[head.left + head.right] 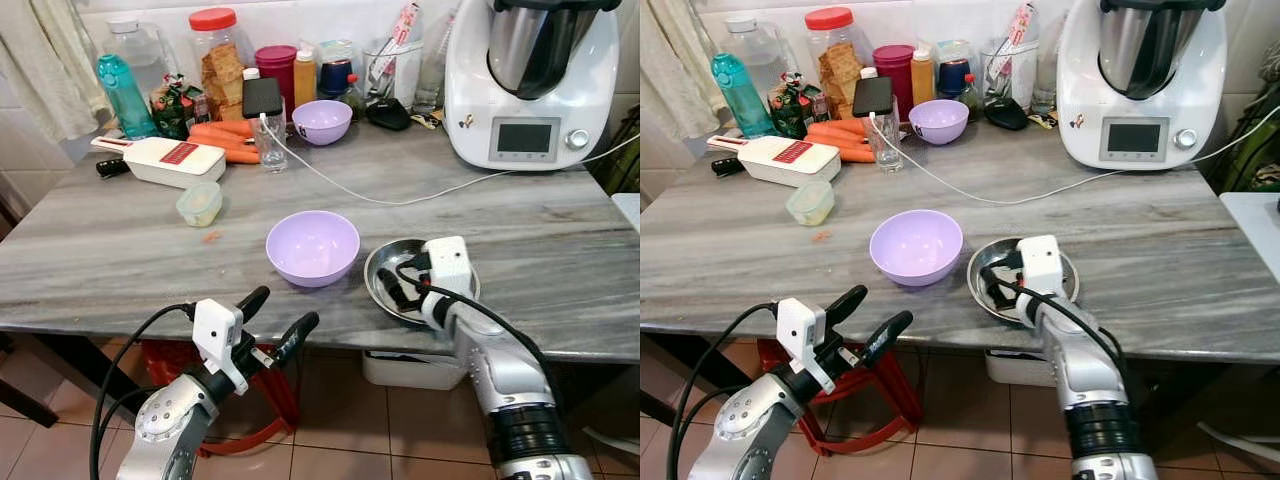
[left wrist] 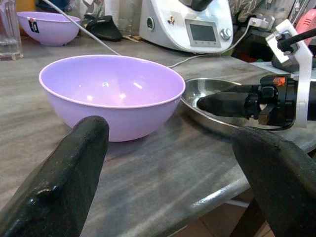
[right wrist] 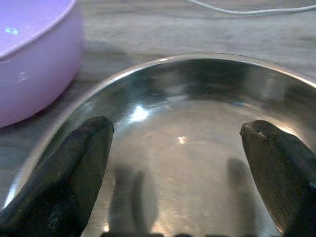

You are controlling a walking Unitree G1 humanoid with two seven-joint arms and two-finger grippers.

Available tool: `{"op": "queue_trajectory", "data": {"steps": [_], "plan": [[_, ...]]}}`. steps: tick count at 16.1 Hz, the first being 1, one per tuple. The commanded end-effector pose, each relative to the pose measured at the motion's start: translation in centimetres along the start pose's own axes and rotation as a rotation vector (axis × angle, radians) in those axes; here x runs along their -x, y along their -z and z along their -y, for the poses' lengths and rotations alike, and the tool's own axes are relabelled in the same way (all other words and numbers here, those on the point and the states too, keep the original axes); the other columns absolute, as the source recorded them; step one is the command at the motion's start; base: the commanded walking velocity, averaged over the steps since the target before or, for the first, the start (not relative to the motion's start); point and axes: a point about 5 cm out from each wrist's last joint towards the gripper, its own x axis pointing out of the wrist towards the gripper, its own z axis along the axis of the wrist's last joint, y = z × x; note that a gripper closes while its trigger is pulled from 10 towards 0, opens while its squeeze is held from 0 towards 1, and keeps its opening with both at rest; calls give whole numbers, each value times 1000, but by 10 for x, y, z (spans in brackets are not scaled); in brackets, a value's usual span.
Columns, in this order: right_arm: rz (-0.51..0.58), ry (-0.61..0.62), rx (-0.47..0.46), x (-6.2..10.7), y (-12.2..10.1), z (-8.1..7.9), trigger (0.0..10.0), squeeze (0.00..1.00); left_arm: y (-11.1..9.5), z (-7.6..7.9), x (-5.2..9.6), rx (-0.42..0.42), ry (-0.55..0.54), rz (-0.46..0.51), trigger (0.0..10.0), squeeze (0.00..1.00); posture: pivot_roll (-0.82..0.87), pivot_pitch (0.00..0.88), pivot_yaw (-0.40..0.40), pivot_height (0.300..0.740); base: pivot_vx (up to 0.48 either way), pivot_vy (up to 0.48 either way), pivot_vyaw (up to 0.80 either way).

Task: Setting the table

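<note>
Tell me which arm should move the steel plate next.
Right. The right gripper already hovers over the steel plate with jaws open, right at it. The left gripper sits off the table edge, nearer the lilac bowl.

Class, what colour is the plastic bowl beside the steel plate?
The round plastic bowl is light purple, clearest in the left wrist view.

left end effector [image 1: 282, 319]: fingers spread | right end effector [image 3: 182, 163]: fingers spread

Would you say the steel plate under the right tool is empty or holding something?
Empty. The right wrist view shows the steel plate with a bare, shiny bottom, only reflections in it, while the open right tool hovers over it.
</note>
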Motion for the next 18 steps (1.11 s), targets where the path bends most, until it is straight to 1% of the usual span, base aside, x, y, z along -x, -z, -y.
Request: {"op": "queue_trajectory", "data": {"steps": [1,3,5,10,12,16,18], "plan": [[-19,-44,-17,-4,2,-9,10000,0,0,-1,-1,-10,11,-2,10000,0,-63,0,75,740,0,0,0],[-24,-63,-19,-8,2,-16,10000,0,0,0,-2,-9,12,-3,10000,0,-61,0,72,740,0,0,0],[-26,-73,-21,-10,2,-19,10000,0,0,1,-2,-10,11,-2,10000,0,-59,0,70,740,0,0,0],[-25,-83,-32,-10,1,-19,10000,0,-1,2,-3,-11,8,1,10000,0,-61,0,69,740,0,0,0],[31,-72,-29,-2,-5,-15,10000,0,-1,3,-3,-12,10,1,10000,0,-63,0,67,740,0,0,0],[229,15,-51,29,-23,9,10000,0,-2,2,-1,-10,17,1,10000,0,-71,0,68,740,0,0,0],[292,52,-60,40,-25,17,10000,0,-2,1,-1,-10,19,2,10000,0,-79,0,71,740,0,0,0]]}}
